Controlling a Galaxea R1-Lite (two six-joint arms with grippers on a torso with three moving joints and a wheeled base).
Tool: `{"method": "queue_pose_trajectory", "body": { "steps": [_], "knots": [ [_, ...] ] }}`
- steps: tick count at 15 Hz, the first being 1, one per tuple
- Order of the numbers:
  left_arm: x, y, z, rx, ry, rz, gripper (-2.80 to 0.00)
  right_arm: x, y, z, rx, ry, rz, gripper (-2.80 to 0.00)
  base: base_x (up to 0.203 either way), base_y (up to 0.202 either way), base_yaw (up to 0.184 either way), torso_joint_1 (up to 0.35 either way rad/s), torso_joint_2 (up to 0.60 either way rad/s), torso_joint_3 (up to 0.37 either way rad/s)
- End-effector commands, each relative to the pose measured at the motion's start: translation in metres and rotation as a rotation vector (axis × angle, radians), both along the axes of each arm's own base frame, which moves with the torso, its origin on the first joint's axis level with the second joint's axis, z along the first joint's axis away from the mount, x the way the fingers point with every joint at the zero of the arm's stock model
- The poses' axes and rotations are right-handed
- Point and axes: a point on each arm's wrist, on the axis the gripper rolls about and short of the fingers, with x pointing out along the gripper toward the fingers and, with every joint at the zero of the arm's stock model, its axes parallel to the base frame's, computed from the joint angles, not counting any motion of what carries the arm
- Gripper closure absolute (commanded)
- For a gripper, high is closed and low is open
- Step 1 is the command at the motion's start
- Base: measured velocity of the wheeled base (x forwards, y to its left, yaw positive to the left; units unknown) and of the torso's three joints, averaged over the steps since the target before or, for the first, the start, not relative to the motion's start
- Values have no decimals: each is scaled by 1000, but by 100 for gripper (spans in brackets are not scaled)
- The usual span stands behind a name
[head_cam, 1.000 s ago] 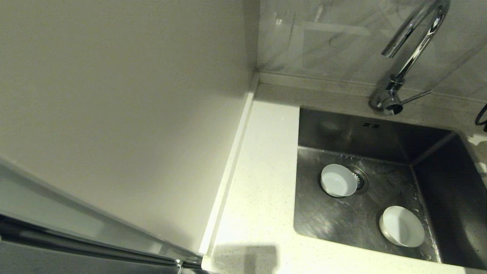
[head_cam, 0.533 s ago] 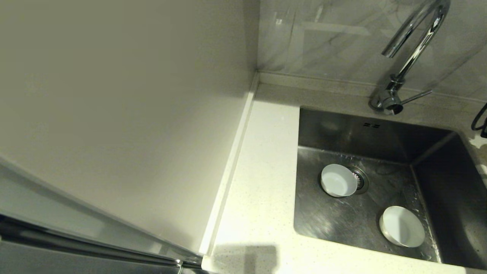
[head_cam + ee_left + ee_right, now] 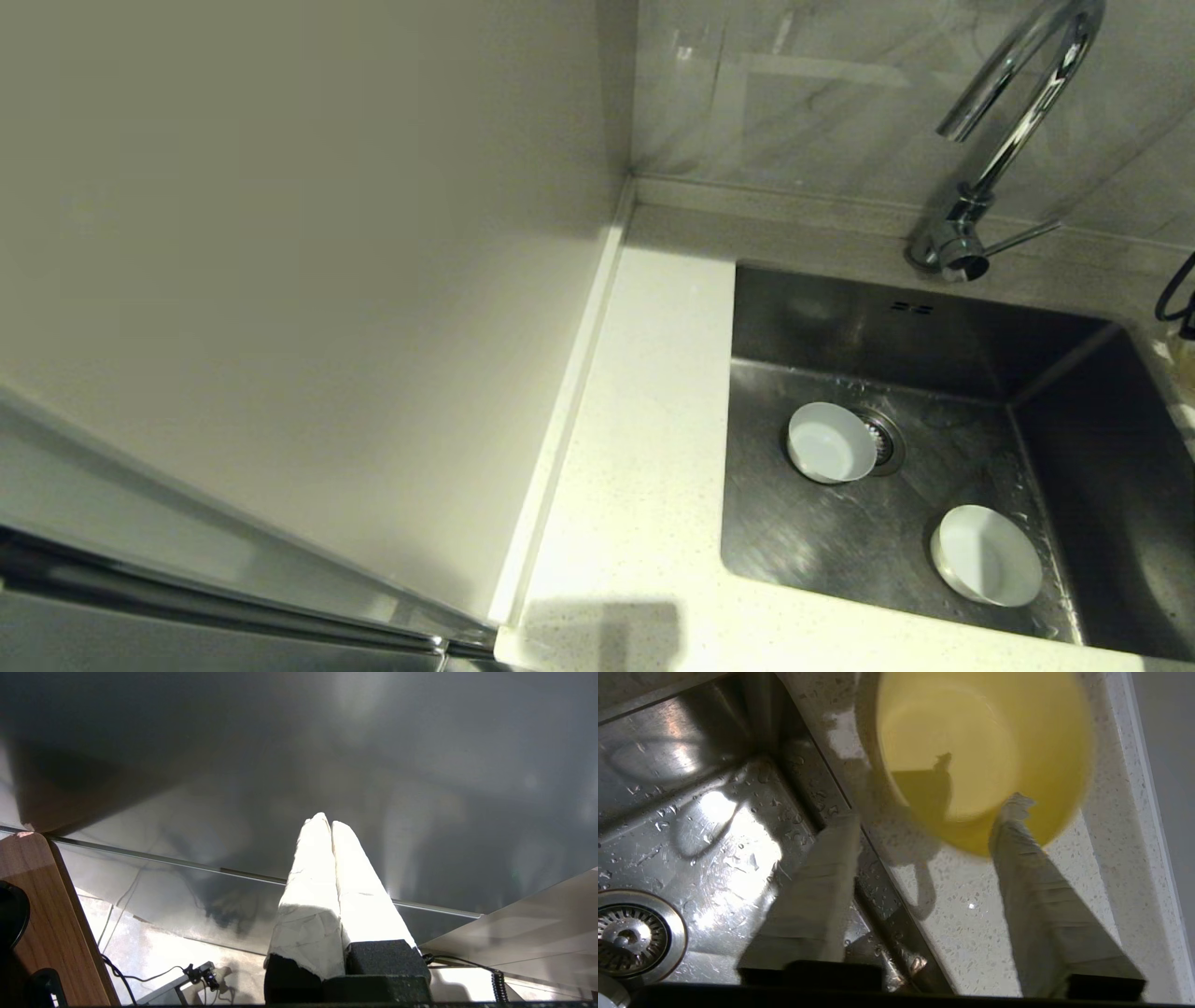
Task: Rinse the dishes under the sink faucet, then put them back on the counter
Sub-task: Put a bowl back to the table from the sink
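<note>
My right gripper (image 3: 924,816) hanging wide open, gripping nothing, over yellow bowl (image 3: 980,751) sitting on counter (image 3: 971,914) beside sink (image 3: 714,826). My left gripper (image 3: 327,823) staying pressed closed, empty.

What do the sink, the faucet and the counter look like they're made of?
Sink: brushed stainless steel, dull grey sheen with droplets. Faucet: polished chrome-look metal, mirror-bright reflections. Counter: white speckled stone or composite, smooth; which one is unclear.

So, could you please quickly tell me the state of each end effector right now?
Left end effector: shut, holding nothing, parked away from the sink.
Right end effector: open, empty, over the counter beside the yellow bowl.
</note>
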Motion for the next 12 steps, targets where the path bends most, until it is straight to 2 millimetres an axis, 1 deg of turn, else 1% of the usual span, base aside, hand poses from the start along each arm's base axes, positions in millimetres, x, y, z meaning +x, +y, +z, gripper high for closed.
{"method": "queue_pose_trajectory", "body": {
  "steps": [1, 3, 4, 6, 7, 8, 9, 10, 12],
  "knots": [
    [0, 0, -1, 0, 1, 0, 0, -6, 3, 9, -3, -27, -8, -280, 0, 0, 0, 0, 0, 0],
    [0, 0, -1, 0, 3, 0, 0, -15, 9, 24, 5, -82, -4, -280, 0, 0, 0, 0, 0, 0],
    [0, 0, -1, 0, 3, 0, 0, -22, 14, 35, 16, -124, 12, -280, 0, 0, 0, 0, 0, 0],
    [0, 0, -1, 0, 3, 0, 0, -42, 28, 58, 47, -206, 81, -280, 0, 0, 0, 0, 0, 0],
    [0, 0, -1, 0, 3, 0, 0, -53, 39, 65, 66, -227, 123, -280, 0, 0, 0, 0, 0, 0],
    [0, 0, -1, 0, 3, -1, 0, -64, 53, 65, 103, -226, 184, -280, 0, 0, 0, 0, 0, 0],
    [0, 0, -1, 0, 3, 0, 0, -75, 70, 61, 149, -209, 258, -280, 0, 0, 0, 0, 0, 0],
    [0, 0, -1, 0, 1, 0, 0, -84, 86, 51, 189, -174, 333, -280, 0, 0, 0, 0, 0, 0],
    [0, 0, -1, 0, 2, 0, 0, -97, 124, 21, 260, -50, 507, -280, 0, 0, 0, 0, 0, 0]
  ]
}}
